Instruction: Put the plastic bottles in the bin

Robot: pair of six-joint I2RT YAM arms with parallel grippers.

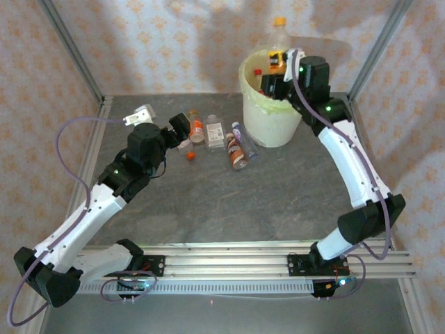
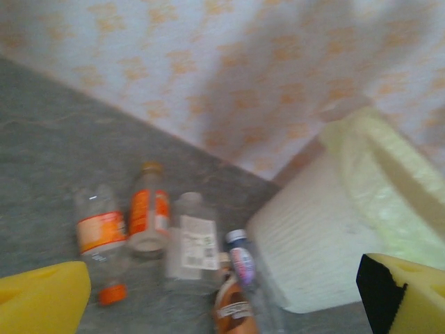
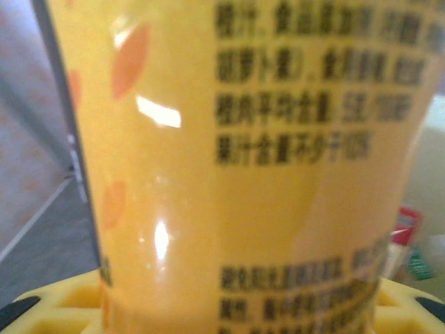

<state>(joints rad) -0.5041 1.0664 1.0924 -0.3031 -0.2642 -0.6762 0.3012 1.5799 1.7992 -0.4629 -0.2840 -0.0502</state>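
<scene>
Broadly, the grey table (image 1: pixel 208 209) carries the whole scene. At its far right stands the bin (image 1: pixel 268 122), a cream bucket with a pale green bag folded over its rim, by far the biggest object. Over its mouth the right gripper (image 1: pixel 277 69) is clenched on a large orange bottle (image 1: pixel 279 35), which it holds roughly upright with the cap uppermost. In the right wrist view the bottle's glossy printed wall sits tight against the yellow pads (image 3: pixel 55 309). A few items, red among them, already lie inside the bin. The left gripper (image 1: pixel 182 136) hangs with its jaws released wide, just beside the small bottles (image 2: pixel 191 243). About five of these lie on their sides in a loose cluster on the table, between that gripper and the bin. They look empty, so probably light, with thin walls that would dent under a hard squeeze. Being smooth and round, they are liable to roll or slip. The safest hold is likely across the labelled mid-body, jaws square to the bottle's length, rather than at the cap (image 2: pixel 111 294) or the tapering neck.
</scene>
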